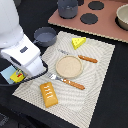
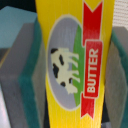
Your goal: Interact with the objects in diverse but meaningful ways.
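1. On the placemat (image 1: pixel 97 75) the plate (image 1: pixel 69 66) sits centred between fork (image 1: pixel 67 80) and knife (image 1: pixel 80 56), laid as a table setting.
2. Bread block (image 1: pixel 48 94) and cheese wedge (image 1: pixel 78 42) lie at opposite mat edges, saucepan (image 1: pixel 45 35) just off it.
3. Gripper (image 2: pixel 75 65) (exterior view's left) has its pads (image 2: pixel 32 75) pressed against both sides of the butter box (image 2: pixel 75 30), holding it upright for carrying.

White, smooth, rounded arm (image 1: pixel 15 40) with a boxy white end effector (image 1: pixel 25 61); grey fingers (image 2: pixel 20 85) carry teal-green pads (image 2: pixel 36 75).
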